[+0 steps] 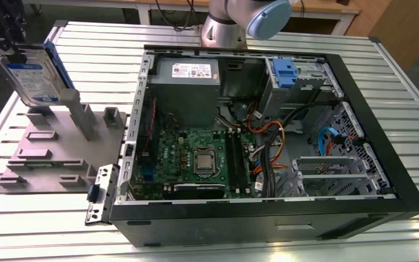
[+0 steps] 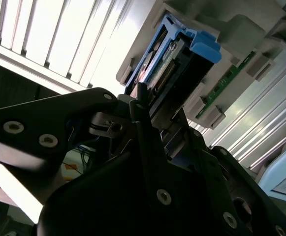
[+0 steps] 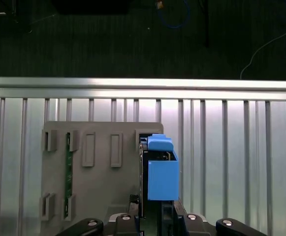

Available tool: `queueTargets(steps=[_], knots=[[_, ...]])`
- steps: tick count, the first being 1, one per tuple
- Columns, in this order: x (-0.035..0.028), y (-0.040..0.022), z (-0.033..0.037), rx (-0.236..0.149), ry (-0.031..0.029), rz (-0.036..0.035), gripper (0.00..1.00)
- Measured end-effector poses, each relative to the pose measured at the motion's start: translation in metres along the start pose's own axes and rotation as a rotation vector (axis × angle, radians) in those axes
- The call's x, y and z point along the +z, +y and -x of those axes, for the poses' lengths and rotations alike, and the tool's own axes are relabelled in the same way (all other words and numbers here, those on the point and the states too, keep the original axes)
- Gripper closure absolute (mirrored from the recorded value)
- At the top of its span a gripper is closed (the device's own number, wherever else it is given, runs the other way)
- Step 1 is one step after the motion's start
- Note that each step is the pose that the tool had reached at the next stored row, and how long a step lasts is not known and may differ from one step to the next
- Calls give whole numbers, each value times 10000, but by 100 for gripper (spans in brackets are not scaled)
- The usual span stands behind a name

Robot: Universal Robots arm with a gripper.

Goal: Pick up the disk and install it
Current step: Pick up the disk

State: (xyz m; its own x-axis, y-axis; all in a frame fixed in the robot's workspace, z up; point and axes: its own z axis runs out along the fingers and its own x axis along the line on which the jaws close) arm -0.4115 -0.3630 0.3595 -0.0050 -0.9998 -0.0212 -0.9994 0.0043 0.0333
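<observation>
The disk (image 1: 33,76) is a silver-grey drive with a white-and-blue label in a blue carrier frame. It stands on edge, tilted, at the exterior view's far left, just above the grey fixture plate (image 1: 49,150). My gripper (image 1: 4,52) reaches it from the left edge of that view. In both wrist views the black fingers (image 2: 142,105) close on the disk's near end, with the blue carrier (image 3: 161,172) (image 2: 202,44) sticking out beyond them. Whether the disk still touches the fixture's post I cannot tell.
An open black computer case (image 1: 384,164) lies on the slatted metal table (image 1: 100,46), showing its motherboard, cables and grey power-supply box (image 1: 187,76). A drive bay with a blue carrier (image 1: 286,73) sits at the case's back right. A green board (image 3: 68,172) rests in the fixture.
</observation>
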Motion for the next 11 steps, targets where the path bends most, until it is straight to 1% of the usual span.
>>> queueTargets(steps=[8, 11], knots=[[-149, 5, 3, 0, 0, -1, 65], [-192, 6, 4, 0, 0, 0, 65]])
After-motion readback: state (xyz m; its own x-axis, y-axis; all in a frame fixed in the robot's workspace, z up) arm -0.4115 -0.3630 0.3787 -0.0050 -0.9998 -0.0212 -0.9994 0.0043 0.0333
